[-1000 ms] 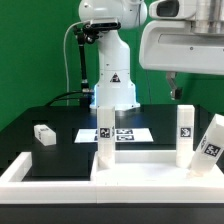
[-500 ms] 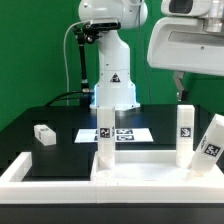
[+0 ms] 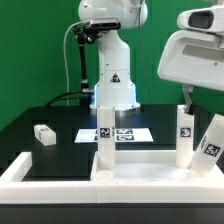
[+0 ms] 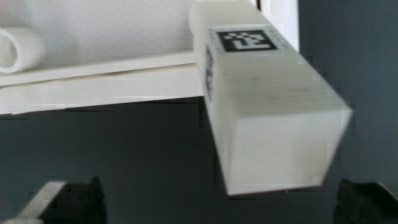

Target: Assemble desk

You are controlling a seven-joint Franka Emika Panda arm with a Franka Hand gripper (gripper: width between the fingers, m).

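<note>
The gripper hangs at the exterior view's right, under the big white housing of the wrist. It is at the top of the right standing leg and I see no contact with it. In the wrist view its two fingers are spread wide and hold nothing. Between them, farther from the camera, lies a white leg block with a black-and-white tag near its far end. Dark gaps separate the block from both fingers. I cannot tell which of the legs in the exterior view this block is.

The desk is at the front of the black table. The tabletop lies flat inside the low white border wall. Two legs stand upright on it: the left standing leg and the right standing leg. The leaning leg is just beside the right one and tilts toward the exterior view's right, so these two are closest to the gripper. The loose leg lies on the table at the exterior view's left, well apart from the others.

The marker board lies behind the left standing leg, in front of the robot base.
</note>
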